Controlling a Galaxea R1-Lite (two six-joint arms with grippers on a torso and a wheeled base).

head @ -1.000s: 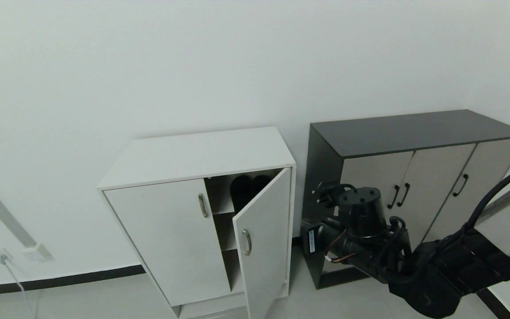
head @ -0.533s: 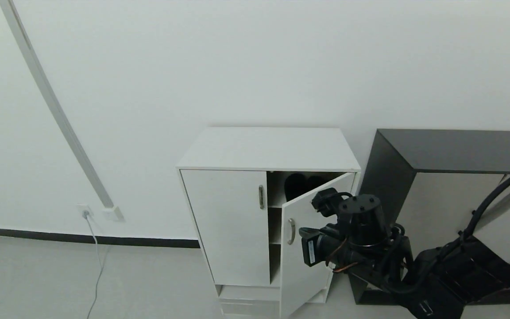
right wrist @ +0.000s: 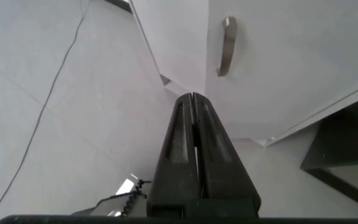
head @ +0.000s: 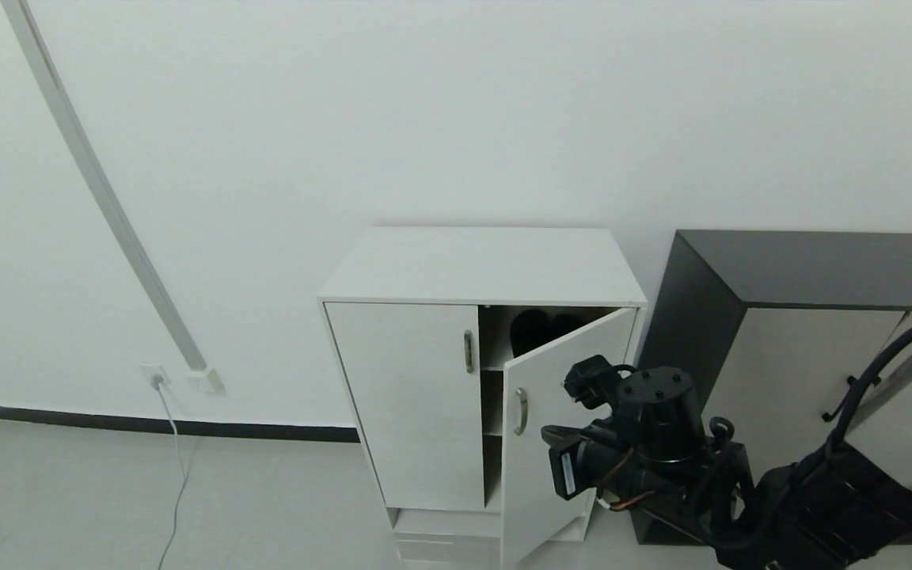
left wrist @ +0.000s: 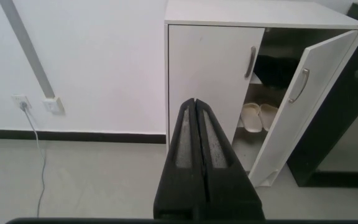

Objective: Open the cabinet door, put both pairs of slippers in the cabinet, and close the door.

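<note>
My left gripper (left wrist: 196,102), jaws pressed together, hangs well out from the cabinet (head: 480,265), where a dark pair of slippers (head: 543,328) sits on the top shelf and a pale pair (left wrist: 258,116) lower down. The door (head: 559,356) stands ajar, hinged on the right, its upright handle (head: 521,411) at the free left edge. My right gripper (right wrist: 193,99), jaws closed too, is close before that outer face near the handle, so I judge it the arm to push it shut.

White cabinet (head: 480,265) — black slippers (head: 539,331), cream slippers (left wrist: 251,117).
</note>
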